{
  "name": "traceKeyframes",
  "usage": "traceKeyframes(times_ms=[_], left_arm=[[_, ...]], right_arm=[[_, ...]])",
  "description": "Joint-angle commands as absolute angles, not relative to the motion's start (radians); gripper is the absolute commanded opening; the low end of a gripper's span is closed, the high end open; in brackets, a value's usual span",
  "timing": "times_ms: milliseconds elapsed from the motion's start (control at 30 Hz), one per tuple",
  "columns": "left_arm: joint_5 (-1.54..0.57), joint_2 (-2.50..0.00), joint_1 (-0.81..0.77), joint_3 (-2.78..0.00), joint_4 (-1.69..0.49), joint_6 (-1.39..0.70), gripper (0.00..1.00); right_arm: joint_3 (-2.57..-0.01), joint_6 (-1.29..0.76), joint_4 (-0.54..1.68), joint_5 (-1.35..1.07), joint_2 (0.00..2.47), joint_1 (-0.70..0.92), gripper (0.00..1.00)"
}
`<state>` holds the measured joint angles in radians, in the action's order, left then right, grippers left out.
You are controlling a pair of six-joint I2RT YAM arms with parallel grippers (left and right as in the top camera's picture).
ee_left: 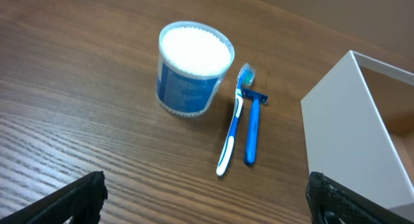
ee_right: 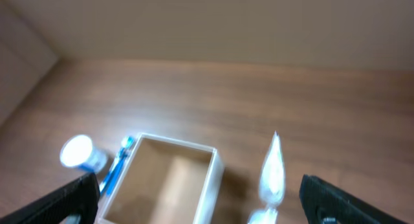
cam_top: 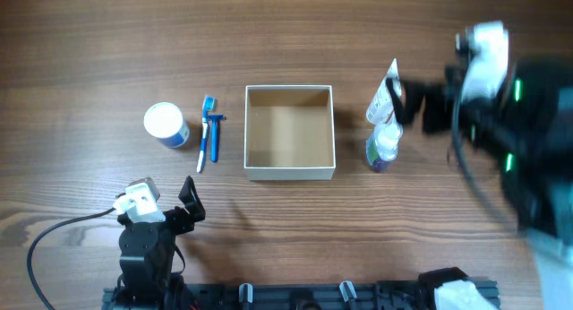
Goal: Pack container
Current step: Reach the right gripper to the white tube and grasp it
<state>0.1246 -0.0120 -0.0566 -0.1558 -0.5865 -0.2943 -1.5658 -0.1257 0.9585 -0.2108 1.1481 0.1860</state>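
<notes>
The container [cam_top: 289, 175], a square white-walled box with a tan inside, stands empty mid-table; it also shows in the left wrist view [ee_left: 349, 127] and the right wrist view [ee_right: 215, 175]. A toothpaste tube [cam_top: 385, 97] [ee_right: 272, 169] and a small bottle [cam_top: 383, 150] lie just right of it. A blue toothbrush [cam_top: 205, 135] [ee_left: 231, 133], a blue razor [cam_top: 216, 135] [ee_left: 251, 130] and a white-lidded blue jar [cam_top: 166, 124] [ee_left: 193, 70] lie to its left. My left gripper [cam_top: 166, 201] [ee_left: 207, 208] is open and empty, near the front edge. My right gripper [cam_top: 416, 102] [ee_right: 210, 204] is open and empty, raised right of the tube.
The table is dark wood. The right arm [cam_top: 510, 104] is blurred at the far right. A cable [cam_top: 40, 247] loops at the front left beside the left arm's base.
</notes>
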Motion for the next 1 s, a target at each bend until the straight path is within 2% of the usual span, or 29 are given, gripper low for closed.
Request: traceKeyframes(times_ms=[0,100,167,267,433,500,667,867,967], left_arm=[[0.116,-0.004,-0.049,-0.154,-0.586,-0.300,1.00],[0.116,-0.004,-0.049,-0.154,-0.586,-0.300,1.00],[0.116,-0.004,-0.049,-0.154,-0.586,-0.300,1.00],[0.116,-0.004,-0.049,-0.154,-0.586,-0.300,1.00],[0.116,-0.004,-0.049,-0.154,-0.586,-0.300,1.00],[0.116,-0.004,-0.049,-0.154,-0.586,-0.300,1.00],[0.116,-0.004,-0.049,-0.154,-0.586,-0.300,1.00],[0.116,-0.004,-0.049,-0.154,-0.586,-0.300,1.00],[0.116,-0.004,-0.049,-0.154,-0.586,-0.300,1.00]], right_arm=[[-1.851,-0.041,1.120,-0.339,1.374,0.184,1.00],[-1.934,-0.057,1.154,-0.305,1.497,0.184,1.00],[-1.938,-0.141,1.176,-0.178,1.562,0.184,0.99],[-1.938,-0.229,1.239,-0.060,1.636,0.184,0.93],[-1.938,-0.288,1.305,0.034,1.756,0.184,0.90],[-1.938,-0.292,1.319,0.030,1.798,0.184,0.80],[-1.933,-0.300,1.349,0.030,1.878,0.184,0.71],[-1.916,-0.319,1.349,0.030,1.917,0.179,0.41],[-1.915,-0.326,1.356,0.030,1.921,0.179,0.40]])
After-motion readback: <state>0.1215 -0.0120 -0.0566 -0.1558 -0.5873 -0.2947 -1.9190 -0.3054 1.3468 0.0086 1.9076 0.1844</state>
